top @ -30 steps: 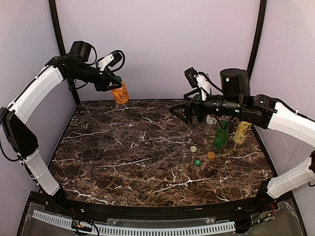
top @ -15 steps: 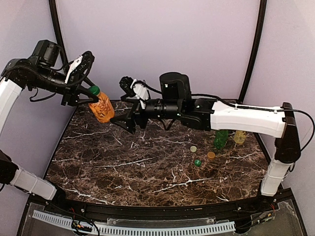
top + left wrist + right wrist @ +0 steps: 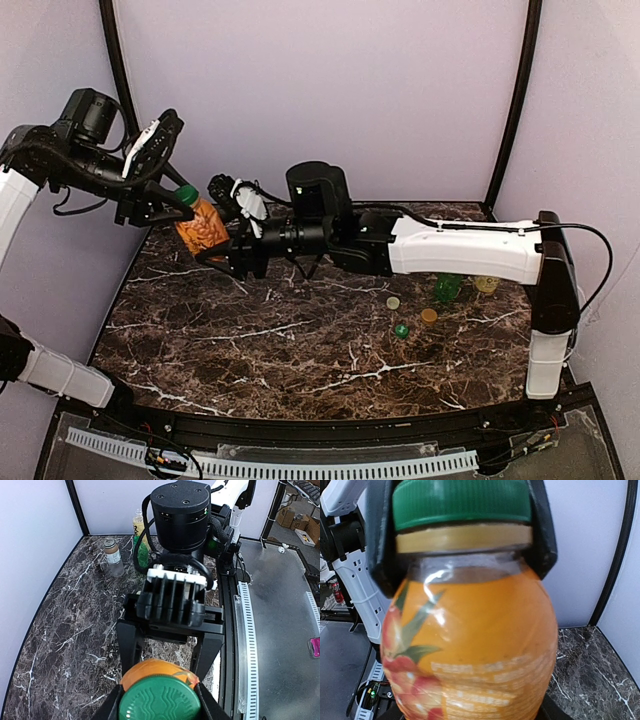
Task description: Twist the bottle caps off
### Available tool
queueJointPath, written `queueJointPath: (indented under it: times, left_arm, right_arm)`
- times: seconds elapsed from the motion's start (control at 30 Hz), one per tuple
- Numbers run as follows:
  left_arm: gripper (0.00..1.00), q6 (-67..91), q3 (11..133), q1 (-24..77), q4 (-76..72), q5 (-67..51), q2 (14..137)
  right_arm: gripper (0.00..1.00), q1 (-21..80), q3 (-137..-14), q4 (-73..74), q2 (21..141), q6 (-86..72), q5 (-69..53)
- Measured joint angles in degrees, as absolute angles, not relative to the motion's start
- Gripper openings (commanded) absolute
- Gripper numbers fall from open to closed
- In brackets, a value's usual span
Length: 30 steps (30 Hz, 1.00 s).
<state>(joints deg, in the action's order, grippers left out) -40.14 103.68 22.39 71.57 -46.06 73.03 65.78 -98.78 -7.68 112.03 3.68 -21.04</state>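
The short orange bottle [image 3: 203, 230] hangs tilted above the table's back left corner. My left gripper [image 3: 183, 196] is shut on its green cap [image 3: 160, 700], one black finger on each side of the cap [image 3: 460, 500]. My right gripper [image 3: 226, 252] reaches across from the right, and its two fingers [image 3: 132, 645] press the sides of the orange body [image 3: 475, 630]. The green bottle [image 3: 447, 288] and the pale yellow bottle [image 3: 487, 284] stand at the back right, half hidden by my right arm. The clear bottle with a brown label [image 3: 113, 556] stands beside them without a cap.
Three loose caps lie right of centre: a pale one [image 3: 393, 302], a green one [image 3: 401, 329] and an orange one [image 3: 429, 315]. My long white right forearm [image 3: 460, 250] stretches across the back of the marble table [image 3: 300, 340]. Black frame posts [image 3: 120, 70] stand at the back corners.
My right arm swept left from the standing bottles to the orange bottle, and its jaws narrowed onto the body. My left arm drew back left and raised the bottle, tilting it.
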Motion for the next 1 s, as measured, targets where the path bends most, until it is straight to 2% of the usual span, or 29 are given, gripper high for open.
queueJointPath:
  times: [0.07,0.13,0.17,0.23,0.3,0.47,0.6,0.73,1.0]
  left_arm:
    - [0.02,-39.57,103.63,22.39,71.5,-46.11,73.03]
    - [0.39,-39.18,103.63,22.39,71.44,-46.17,73.01]
    - [0.7,-38.72,103.57,22.39,71.22,-46.19,72.99]
    - [0.95,-37.63,102.87,22.39,70.13,-46.3,72.58]
    - [0.98,-35.31,101.19,22.41,67.53,-46.22,71.37]
    - [0.99,-27.4,93.65,22.39,56.36,-43.88,64.53]
    - [0.99,-17.21,76.31,22.41,37.32,-41.93,51.96]
    - [0.97,-6.81,65.28,22.41,22.11,-42.98,41.89]
    - [0.9,6.79,58.48,22.46,5.63,-48.03,41.17]
  right_arm:
    - [0.48,65.87,-98.78,-7.75,112.03,3.6,-21.69]
    - [0.47,65.91,-98.74,-7.94,112.03,3.55,-22.09]
    - [0.46,65.91,-98.63,-8.16,112.03,3.31,-22.2]
    - [0.45,65.91,-98.32,-9.1,112.03,2.55,-22.33]
    - [0.43,65.91,-97.65,-11.0,111.98,1.37,-22.24]
    - [0.42,66.04,-94.08,-18.65,111.74,-2.55,-21.5]
    - [0.42,66.52,-91.48,-24.73,111.72,-3.84,-20.71]
    - [0.42,68.12,-89.41,-30.65,111.35,-3.81,-20.56]
    - [0.42,70.91,-89.12,-37.19,111.33,-3.66,-20.78]
